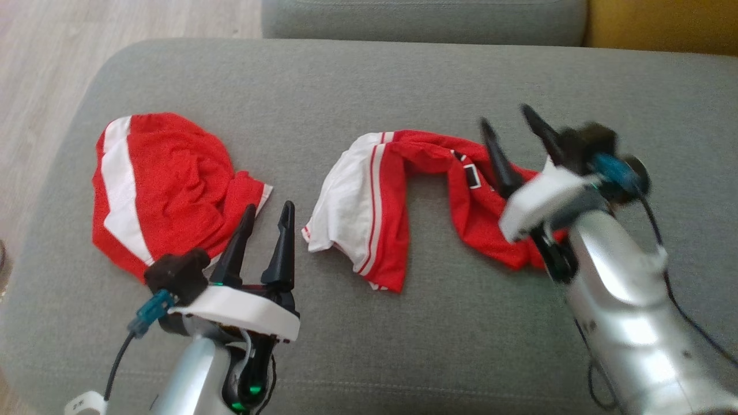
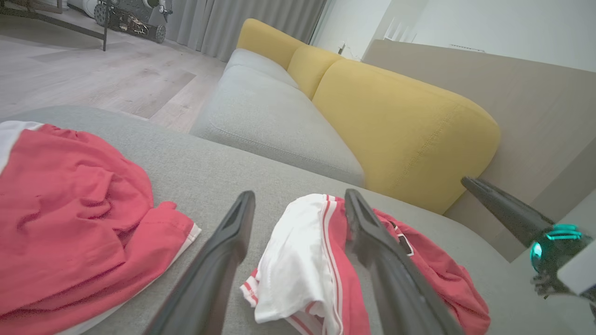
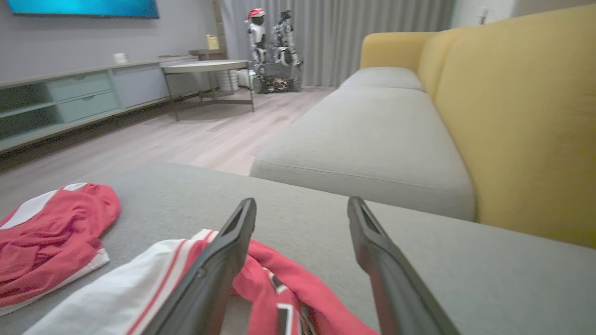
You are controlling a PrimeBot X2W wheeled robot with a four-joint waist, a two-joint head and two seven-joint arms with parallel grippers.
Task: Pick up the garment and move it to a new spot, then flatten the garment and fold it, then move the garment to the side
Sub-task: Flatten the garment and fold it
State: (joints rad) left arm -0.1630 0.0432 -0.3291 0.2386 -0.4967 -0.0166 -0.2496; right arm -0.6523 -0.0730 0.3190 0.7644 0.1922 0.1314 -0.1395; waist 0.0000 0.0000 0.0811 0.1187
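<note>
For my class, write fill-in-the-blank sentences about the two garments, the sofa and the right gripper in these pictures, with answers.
1. The left garment and the right garment are both red and ___.
2. Both lie on a ___ cushion.
3. The backrest behind it is ___.
4. The right gripper is above the right garment with its jaws ___.

Missing words: white; grey; yellow; open.

I have bare grey cushion [image 1: 357, 80] free along the top of the frame and at bottom centre. A narrow lane between the crumpled red garment [image 1: 167, 184] at left and the red-and-white garment [image 1: 398, 202] is taken by my left gripper [image 1: 269, 206].
</note>
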